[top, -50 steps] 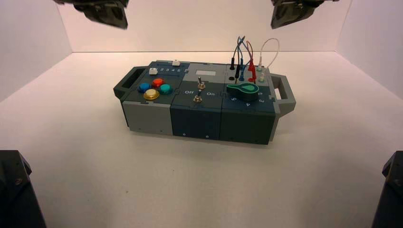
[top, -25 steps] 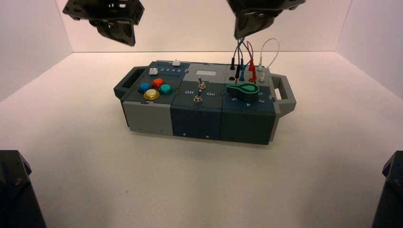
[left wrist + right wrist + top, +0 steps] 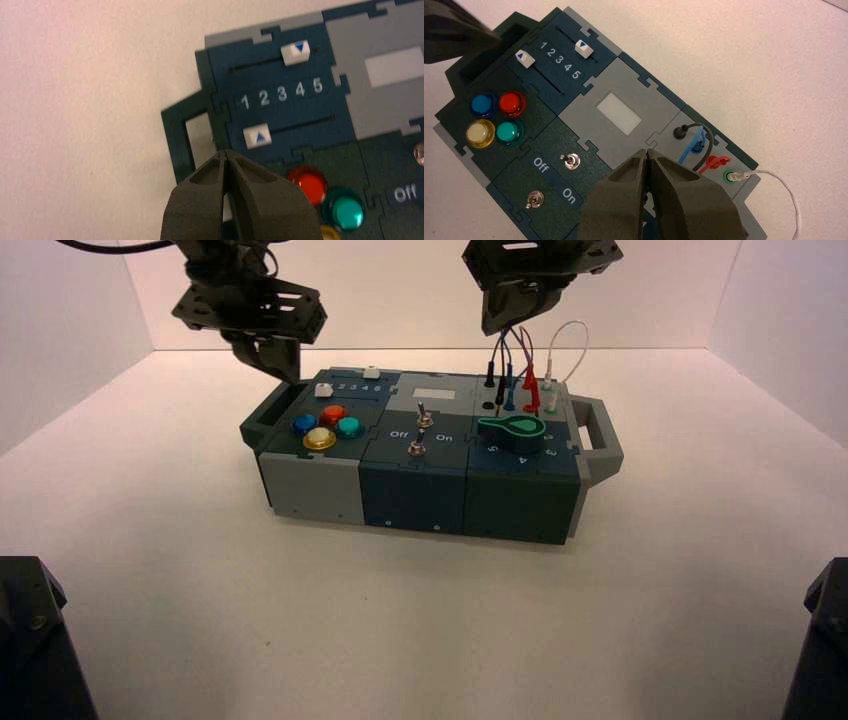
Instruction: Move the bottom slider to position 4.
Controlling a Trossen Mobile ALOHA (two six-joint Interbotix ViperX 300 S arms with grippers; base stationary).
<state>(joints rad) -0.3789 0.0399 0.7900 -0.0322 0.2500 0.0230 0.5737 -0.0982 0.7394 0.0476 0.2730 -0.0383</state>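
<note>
Across the tabletop (image 3: 340, 630): 1 box (image 3: 415, 455). Above it, 2 claws, both closed: left (image 3: 285, 358), near the left handle; right (image 3: 500, 315). 4 buttons (image 3: 309, 186); 2 white sliders, bottom slider (image 3: 257, 136) at 1. Left claw hides 1 handle partly.

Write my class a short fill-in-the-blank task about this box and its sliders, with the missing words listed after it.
The bottom slider stands at the end of its track nearest the number ____.
The button in the row of buttons' place nearest that slider is the ____ one.
The digits 1 to 5 are printed in the colour ____.
The left claw is ____, its fingertips together.

Missing words: 1; red; white; shut
</note>
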